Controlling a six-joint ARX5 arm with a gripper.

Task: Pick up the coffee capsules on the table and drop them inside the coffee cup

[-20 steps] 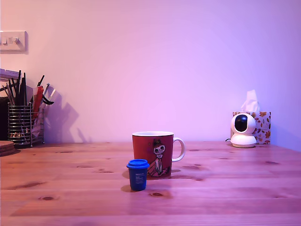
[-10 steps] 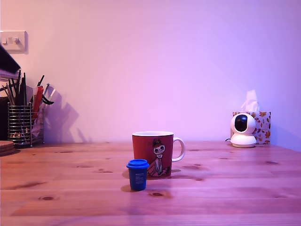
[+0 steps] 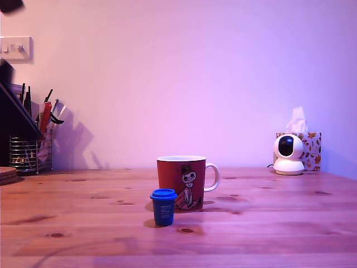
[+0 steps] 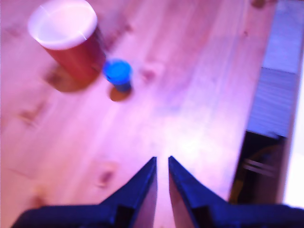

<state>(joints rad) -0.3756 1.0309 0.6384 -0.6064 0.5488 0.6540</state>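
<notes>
Capsule (image 3: 163, 206): one, dark blue, upright on its narrow base with the wider rim uppermost, so the body offers itself to a grip from above or from the sides. Stands on the surface (image 3: 268, 223) just in front of the cup (image 3: 182, 182) and a little toward the exterior view's left, near it or perhaps touching; cannot tell which. Not yet picked up. Cup: dark red, white inside, upright, mouth open upward and apparently unfilled in the wrist view, hence ready to receive a drop from above; handle turned to the exterior view's right, away from the capsule. Pincer (image 4: 161, 167): dark, fingers nearly together with only a narrow slit between the tips, holding nothing; raised above bare wood, well apart from capsule and cup, pointed toward them. Judged an approach stance: fingers would need to part before closing round the capsule. Arm (image 3: 14, 111): dark shape at the exterior view's left edge, in front of the pen holder (image 3: 25, 151). Tissue box (image 3: 309, 146) and small white camera (image 3: 288, 153): far back at the exterior view's right, clear of the work.
</notes>
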